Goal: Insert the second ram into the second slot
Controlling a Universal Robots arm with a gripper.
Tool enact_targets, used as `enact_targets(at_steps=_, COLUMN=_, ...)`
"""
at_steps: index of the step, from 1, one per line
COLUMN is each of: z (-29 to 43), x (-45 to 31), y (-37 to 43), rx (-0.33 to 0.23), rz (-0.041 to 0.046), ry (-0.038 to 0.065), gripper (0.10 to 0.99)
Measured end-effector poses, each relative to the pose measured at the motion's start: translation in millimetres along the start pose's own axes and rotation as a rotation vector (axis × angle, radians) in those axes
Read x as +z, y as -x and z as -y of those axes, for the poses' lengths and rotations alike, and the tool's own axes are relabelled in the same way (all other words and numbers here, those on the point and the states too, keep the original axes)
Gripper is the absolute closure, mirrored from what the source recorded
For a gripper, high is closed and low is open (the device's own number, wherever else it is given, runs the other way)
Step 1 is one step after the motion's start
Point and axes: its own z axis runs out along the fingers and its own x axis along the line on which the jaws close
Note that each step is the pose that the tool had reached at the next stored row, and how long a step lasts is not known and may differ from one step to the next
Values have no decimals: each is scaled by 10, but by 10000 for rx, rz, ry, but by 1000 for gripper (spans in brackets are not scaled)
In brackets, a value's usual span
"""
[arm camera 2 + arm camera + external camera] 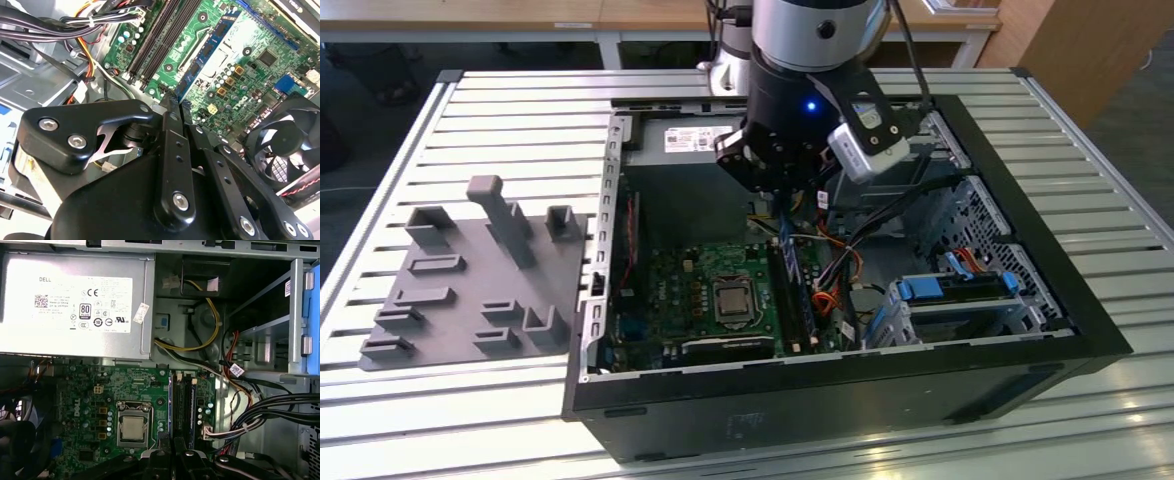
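The table [480, 110] is built of ribbed metal slats with a dull silver sheen. The holder [467, 290] is moulded in matt grey plastic. The computer case [854, 410] is finished in matt black outside, while its inner walls are left as bare grey sheet metal. The circuit board [90, 395] is coated in glossy green lacquer, and the processor [134, 429] is capped with brushed metal. A white paper label [82, 305] is stuck on the smooth metal power supply [30, 340]. The gripper [173, 105] is finished in satin black and studded with bright steel screws. The cables [280, 410] are sheathed in smooth black plastic. The fan [285, 145] is made of black plastic, the clips [954, 287] of blue plastic.
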Motion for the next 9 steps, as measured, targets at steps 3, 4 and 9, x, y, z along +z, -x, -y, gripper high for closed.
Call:
enact_targets(at_steps=3, z=1, x=21, y=0, rx=36, rz=1, ry=-1, gripper=949)
enact_targets(at_steps=4, z=1, x=27, y=0, rx=54, rz=2, ry=-1, gripper=949)
enact_targets(at_steps=9, z=2, x=53, y=-1, rx=231, rz=10, ry=-8, gripper=949)
